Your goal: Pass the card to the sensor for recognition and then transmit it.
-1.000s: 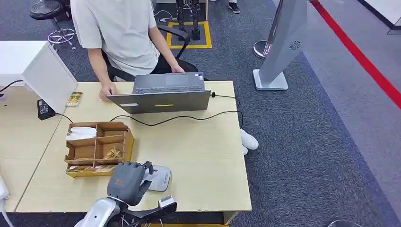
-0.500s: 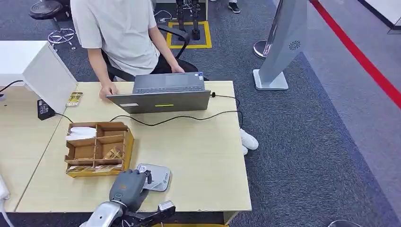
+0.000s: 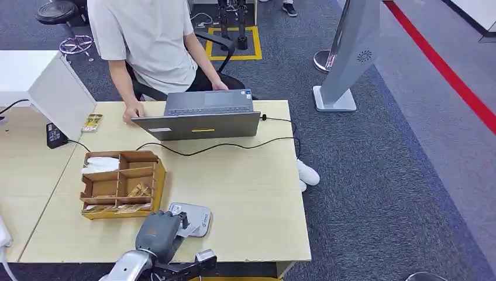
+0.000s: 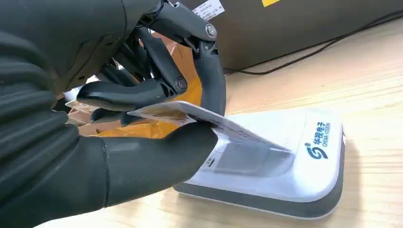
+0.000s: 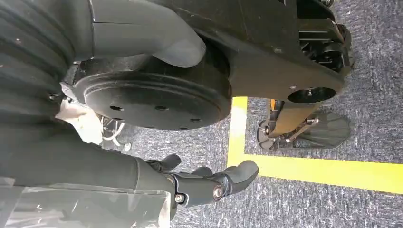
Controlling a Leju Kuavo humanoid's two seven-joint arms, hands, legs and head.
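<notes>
Left wrist view: card [image 4: 209, 122] pinched in left hand [image 4: 142, 95], tilted over white sensor [image 4: 304, 161], far edge on or just above its reading pad.
Card is clamped between thick thumb under and dark fingers [image 4: 209, 80] over, at near edge. Looks thin, light, fairly stiff, slick faces; likely to slide if the pinch loosens, so an edge-end pinch leaving most of the face free for the pad seems right. Head view: left hand [image 3: 158, 233] at the sensor [image 3: 199, 218], near table [image 3: 257, 193] front edge, beside cardboard organizer [image 3: 153, 170]. Right hand [image 5: 209, 183] hangs over floor, fingers loosely curled, nothing in it.
</notes>
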